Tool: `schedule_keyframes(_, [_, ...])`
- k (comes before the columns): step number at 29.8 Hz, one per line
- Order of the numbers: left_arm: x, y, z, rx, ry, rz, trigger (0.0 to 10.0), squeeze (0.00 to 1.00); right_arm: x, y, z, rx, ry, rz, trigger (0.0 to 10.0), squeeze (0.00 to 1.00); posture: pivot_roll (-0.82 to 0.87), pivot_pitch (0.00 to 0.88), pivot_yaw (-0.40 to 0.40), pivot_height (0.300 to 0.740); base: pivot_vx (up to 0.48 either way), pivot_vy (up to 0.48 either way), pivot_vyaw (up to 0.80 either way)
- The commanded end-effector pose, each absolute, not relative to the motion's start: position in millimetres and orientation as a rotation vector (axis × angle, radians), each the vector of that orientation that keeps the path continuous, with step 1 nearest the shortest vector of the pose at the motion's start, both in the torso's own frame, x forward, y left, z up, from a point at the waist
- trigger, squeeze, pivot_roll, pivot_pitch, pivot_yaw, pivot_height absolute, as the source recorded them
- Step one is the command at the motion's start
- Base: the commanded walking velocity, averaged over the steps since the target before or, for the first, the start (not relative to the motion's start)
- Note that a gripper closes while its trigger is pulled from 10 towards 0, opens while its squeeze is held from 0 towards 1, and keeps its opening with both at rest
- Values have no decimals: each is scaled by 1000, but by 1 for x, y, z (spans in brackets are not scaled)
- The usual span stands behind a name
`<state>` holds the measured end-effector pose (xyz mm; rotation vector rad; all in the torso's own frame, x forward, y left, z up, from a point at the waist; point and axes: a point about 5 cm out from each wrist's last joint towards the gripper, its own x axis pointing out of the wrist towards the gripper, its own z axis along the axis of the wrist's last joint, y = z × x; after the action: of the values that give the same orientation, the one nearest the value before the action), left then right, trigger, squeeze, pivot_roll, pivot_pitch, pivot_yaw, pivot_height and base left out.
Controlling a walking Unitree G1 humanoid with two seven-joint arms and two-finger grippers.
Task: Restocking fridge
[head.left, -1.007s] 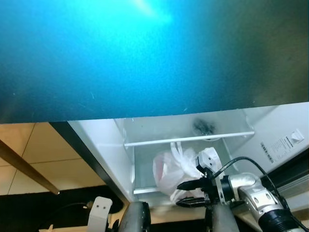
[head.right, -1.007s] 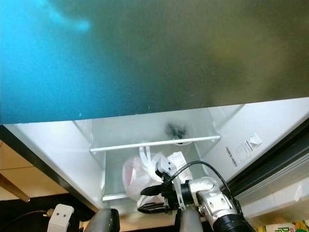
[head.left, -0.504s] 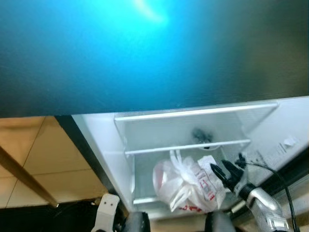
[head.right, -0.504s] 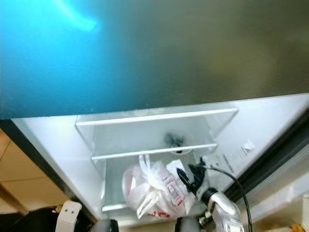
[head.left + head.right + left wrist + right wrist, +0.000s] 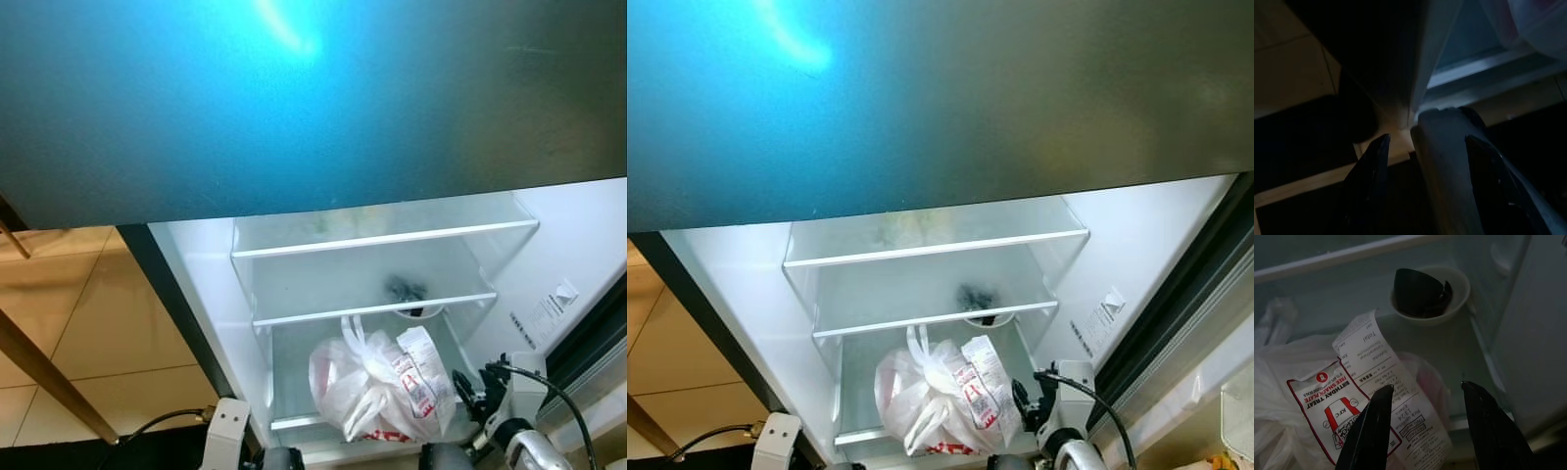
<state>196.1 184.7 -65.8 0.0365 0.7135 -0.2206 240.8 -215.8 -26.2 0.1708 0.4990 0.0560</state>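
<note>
A white plastic bag [image 5: 367, 387] with a printed receipt [image 5: 1386, 382] stapled to it sits on the lowest shelf of the open fridge [image 5: 206, 284]. My right gripper [image 5: 1024, 401] hangs just right of the bag, near the fridge's front edge. In the right wrist view its gripper [image 5: 1425, 426] is open, with the receipt and bag beyond the fingers and nothing between them. My left gripper [image 5: 1427, 138] is low by the fridge's left bottom corner, open, with a grey rounded part behind its fingers.
A white bowl [image 5: 1430, 293] with dark contents stands at the back right of the bag's shelf. Two glass shelves [image 5: 372, 240] run above. A dark glossy door [image 5: 294, 98] overhangs the top. Tiled floor [image 5: 88, 323] and a wooden bar [image 5: 49, 377] lie left.
My right gripper has drawn back from in front of the bag toward the lower right. The bag stays on the shelf. The camera has moved lower, so a higher shelf now shows.
</note>
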Motion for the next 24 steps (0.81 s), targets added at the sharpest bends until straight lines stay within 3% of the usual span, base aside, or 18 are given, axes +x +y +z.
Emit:
schedule_keyframes(1, [201,188,-62,29,671,-181,10000,0,235,-213,-33,160,536,38,10000,0,-34,22,20,617,0,0,0])
schedule_keyframes(20, [172,221,-69,22,683,-11,10000,0,226,-202,-45,173,577,60,10000,0,-9,30,2,617,0,0,0])
schedule_keyframes(24, [169,226,-70,17,693,5,10000,0,226,-202,-45,160,583,60,10000,0,-9,32,3,642,0,0,0])
